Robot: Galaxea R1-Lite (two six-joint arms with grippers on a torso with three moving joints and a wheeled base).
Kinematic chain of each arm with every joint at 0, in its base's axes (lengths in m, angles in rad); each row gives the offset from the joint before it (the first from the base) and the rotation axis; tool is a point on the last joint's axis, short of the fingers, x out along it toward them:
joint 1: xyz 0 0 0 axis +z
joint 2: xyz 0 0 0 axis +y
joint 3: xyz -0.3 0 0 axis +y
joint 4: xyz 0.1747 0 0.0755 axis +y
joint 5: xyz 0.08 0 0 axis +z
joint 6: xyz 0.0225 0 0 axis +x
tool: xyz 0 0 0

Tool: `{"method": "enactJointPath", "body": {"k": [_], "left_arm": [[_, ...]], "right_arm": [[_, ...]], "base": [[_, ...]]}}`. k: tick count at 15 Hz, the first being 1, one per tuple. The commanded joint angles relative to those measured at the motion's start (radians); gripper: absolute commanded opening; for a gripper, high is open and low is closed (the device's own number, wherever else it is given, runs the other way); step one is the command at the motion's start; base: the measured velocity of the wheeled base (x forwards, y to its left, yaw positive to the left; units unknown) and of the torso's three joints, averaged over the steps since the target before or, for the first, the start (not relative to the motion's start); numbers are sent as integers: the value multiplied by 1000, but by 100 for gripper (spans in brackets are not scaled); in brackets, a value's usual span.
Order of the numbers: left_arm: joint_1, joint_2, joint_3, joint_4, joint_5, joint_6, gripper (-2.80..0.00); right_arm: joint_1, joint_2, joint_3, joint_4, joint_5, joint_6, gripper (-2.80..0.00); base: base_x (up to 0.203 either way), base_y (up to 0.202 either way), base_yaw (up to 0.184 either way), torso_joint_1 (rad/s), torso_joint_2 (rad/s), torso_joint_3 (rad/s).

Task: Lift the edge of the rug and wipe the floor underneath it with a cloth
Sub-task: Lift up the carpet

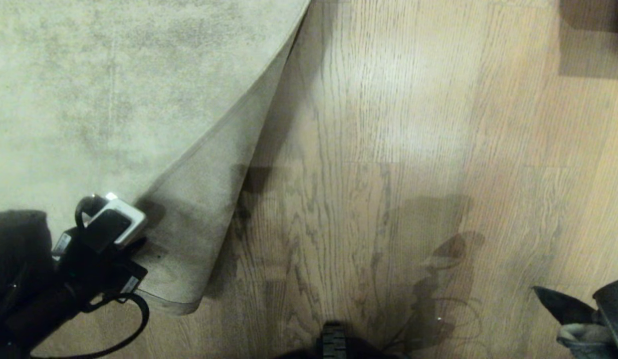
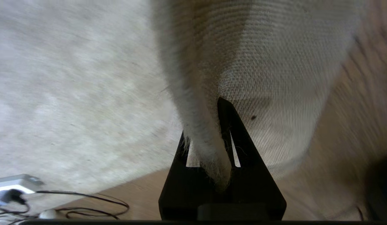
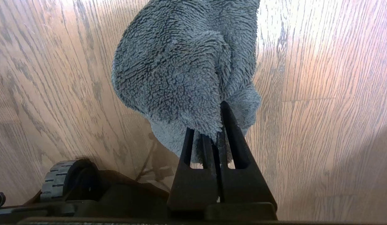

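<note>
The pale grey-beige rug covers the upper left of the head view. Its corner is raised off the floor as a sloping flap that casts a shadow on the planks. My left gripper is at the lower left, shut on the rug edge. The woven underside shows in the left wrist view. My right gripper hangs at the lower right above bare floor. It is shut on the fuzzy grey-blue cloth, which bunches beyond the fingertips.
Light wood-grain planks fill the middle and right of the head view. A base wheel sits at the bottom centre. A dark object stands at the top right. A white device with black cables lies by the rug's border.
</note>
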Motion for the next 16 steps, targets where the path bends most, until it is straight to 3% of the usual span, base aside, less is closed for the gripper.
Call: {"method": "enactJointPath", "body": {"k": [1, 4, 9, 13, 14, 16], "left_arm": [[17, 8, -10, -64, 2, 8, -280], [56, 43, 9, -173, 0, 60, -280], [57, 164, 15, -384, -5, 78, -280], [59, 376, 16, -796, -3, 92, -280], [59, 396, 13, -848, -4, 95, -280], [57, 401, 7, -845, -5, 98, -280]], "right_arm": [[0, 1, 0, 0, -1, 0, -280], [0, 1, 0, 0, -1, 0, -280], [0, 0, 0, 0, -1, 0, -280], [2, 0, 0, 0, -1, 0, -280], [2, 0, 0, 0, -1, 0, -280], [0, 0, 0, 0, -1, 0, -280]], "base": [[0, 0, 0, 0, 0, 0], [0, 0, 0, 0, 0, 0], [0, 0, 0, 0, 0, 0], [0, 0, 0, 0, 0, 0], [0, 0, 0, 0, 0, 0], [0, 0, 0, 0, 0, 0]]}}
